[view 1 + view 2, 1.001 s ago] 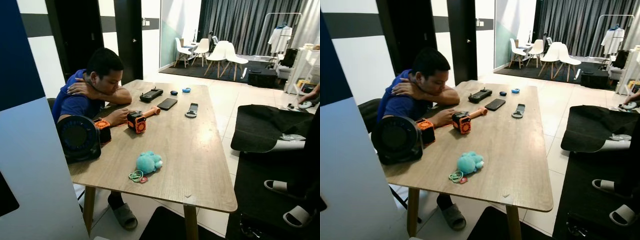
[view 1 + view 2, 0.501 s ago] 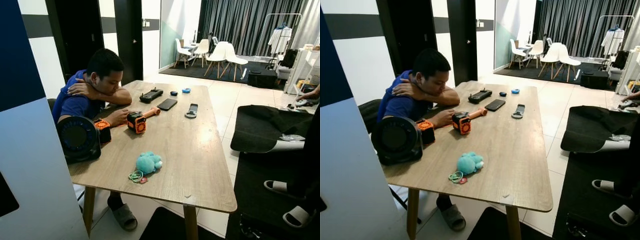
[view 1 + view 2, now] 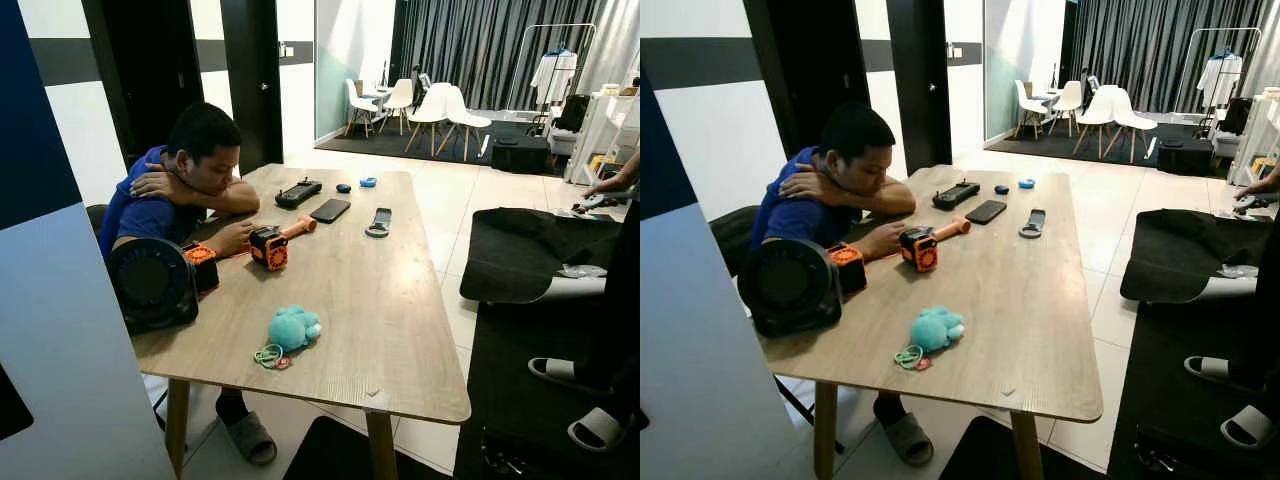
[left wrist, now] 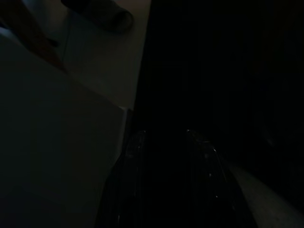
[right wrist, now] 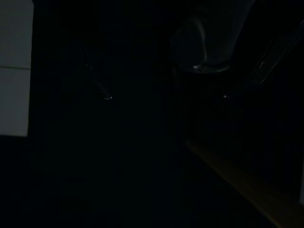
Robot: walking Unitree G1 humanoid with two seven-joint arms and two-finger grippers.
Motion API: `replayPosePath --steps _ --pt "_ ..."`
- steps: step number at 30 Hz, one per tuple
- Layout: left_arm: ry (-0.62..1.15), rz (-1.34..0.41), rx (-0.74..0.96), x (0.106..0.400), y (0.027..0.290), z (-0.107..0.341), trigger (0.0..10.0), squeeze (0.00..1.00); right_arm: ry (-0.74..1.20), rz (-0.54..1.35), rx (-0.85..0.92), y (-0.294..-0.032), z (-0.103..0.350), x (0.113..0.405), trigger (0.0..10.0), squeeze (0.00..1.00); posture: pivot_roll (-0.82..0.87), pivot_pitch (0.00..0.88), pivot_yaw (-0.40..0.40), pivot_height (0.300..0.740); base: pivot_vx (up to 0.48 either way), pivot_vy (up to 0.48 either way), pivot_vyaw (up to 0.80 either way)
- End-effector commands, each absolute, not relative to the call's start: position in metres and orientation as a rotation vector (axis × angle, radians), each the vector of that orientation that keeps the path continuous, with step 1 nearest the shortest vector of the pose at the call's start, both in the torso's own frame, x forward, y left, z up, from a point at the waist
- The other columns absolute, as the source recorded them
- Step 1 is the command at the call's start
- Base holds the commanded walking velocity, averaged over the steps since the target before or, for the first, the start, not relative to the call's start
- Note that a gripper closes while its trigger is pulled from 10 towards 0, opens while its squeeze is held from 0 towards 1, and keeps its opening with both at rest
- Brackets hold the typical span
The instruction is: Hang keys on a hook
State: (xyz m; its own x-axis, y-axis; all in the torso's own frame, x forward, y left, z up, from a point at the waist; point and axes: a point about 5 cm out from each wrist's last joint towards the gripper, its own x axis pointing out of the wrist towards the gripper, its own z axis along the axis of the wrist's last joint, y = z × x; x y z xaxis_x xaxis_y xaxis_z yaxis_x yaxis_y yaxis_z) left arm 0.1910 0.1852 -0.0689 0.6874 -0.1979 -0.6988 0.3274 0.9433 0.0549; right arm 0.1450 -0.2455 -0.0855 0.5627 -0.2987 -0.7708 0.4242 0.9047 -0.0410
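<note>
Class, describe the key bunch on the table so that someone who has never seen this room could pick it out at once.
Start at the long wooden table where a person sits leaning on the far left side. Go to the near end, to the teal plush toy by the front edge. The keys lie flat beside it, nearer the edge: a small bunch with green rings and a red tag, the flattest thing there.

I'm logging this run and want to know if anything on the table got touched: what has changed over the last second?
Nothing on the table moved. The whole picture has shifted slightly, so the camera has moved, not the things. The keys lie beside the teal plush toy near the front edge as before, untouched. The seated person leans on the table in the same pose, hand at the orange device. At the far right another person's hand has shifted.
</note>
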Motion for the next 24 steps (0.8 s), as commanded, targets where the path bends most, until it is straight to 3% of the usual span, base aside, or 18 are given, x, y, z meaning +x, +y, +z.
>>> replayPosePath --steps 1,7,15,24 --pt "0.766 -0.280 0.193 0.190 0.192 -0.069 10.0 0.00 0.907 -0.397 0.154 -0.238 -0.089 0.143 10.0 0.00 0.08 0.014 0.039 0.740 0.000 0.000 0.00" --pt "0.779 -0.301 0.201 0.187 0.193 -0.070 10.0 0.00 0.920 -0.359 0.155 -0.225 -0.091 0.146 10.0 0.00 0.07 0.022 0.043 0.740 0.000 0.000 0.00" --pt "0.759 -0.330 0.240 0.189 0.190 -0.069 10.0 0.00 0.928 -0.341 0.151 -0.222 -0.093 0.144 10.0 0.00 0.07 0.024 0.043 0.740 0.000 -0.480 0.00" --pt "0.783 -0.308 0.220 0.188 0.194 -0.070 10.0 0.00 0.940 -0.366 0.139 -0.233 -0.093 0.135 10.0 0.00 0.07 0.030 0.043 0.740 0.000 0.000 0.00"
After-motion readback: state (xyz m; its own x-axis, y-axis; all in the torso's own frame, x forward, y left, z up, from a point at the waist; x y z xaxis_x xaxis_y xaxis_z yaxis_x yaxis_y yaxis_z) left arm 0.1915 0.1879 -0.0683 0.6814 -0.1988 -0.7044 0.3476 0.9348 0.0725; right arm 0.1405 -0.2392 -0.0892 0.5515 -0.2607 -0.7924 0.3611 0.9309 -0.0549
